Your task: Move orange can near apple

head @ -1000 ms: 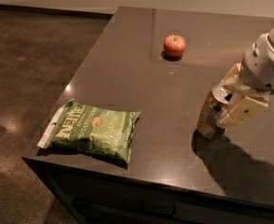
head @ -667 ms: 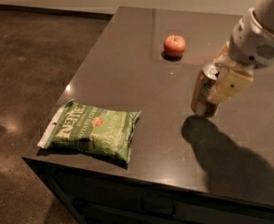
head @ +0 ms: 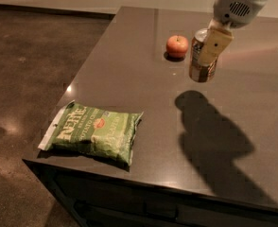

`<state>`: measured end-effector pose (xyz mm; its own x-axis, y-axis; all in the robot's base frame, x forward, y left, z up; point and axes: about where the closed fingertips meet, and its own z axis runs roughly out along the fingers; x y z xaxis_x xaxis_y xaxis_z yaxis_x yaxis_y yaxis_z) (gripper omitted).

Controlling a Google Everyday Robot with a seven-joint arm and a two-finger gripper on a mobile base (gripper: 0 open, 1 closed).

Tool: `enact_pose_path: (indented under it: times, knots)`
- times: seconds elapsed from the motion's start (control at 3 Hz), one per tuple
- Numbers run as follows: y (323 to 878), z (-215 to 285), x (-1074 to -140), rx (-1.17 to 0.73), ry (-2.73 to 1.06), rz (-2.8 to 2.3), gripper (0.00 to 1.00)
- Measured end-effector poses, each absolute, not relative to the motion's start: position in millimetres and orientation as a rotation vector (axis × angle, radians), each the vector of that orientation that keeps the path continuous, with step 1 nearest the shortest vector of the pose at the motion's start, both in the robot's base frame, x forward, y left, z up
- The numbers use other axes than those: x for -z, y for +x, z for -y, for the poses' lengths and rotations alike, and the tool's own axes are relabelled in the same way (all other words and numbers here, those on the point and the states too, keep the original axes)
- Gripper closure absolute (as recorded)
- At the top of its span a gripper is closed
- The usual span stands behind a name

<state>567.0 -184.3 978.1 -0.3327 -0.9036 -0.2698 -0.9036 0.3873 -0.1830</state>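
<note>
Down at the left front corner of the desk (head: pixel 129 74): green chip bag (head: pixel 94 136), lying flat, label up, well apart from the rest and not between the other two things. Further right and toward the back: apple (head: pixel 177 46), sitting on the desk, stem up. Just beside it on the right: orange can (head: pixel 201 72), roughly upright, silver top up, held up off the surface, apart from the apple by a small gap. Big dark shadow (head: pixel 210 131) on the desk below. Clamped on the can: gripper (head: pixel 208 48), fingers (head: pixel 215 44) closed on its sides, one tan one across the front, the other hidden behind. Up at the top right corner: white wrist (head: pixel 236 6) of the arm, angled down and left onto the can.
</note>
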Motion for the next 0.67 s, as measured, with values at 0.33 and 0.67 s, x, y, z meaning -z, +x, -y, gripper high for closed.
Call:
enact_pose_path:
  times: [0.33,0.67]
  knots:
    - [602.9,191.5,-978.5,0.022,-1.519,-2.348,1.0]
    - [647.0,201.3,-960.0,0.019,-1.439,-2.355,1.0]
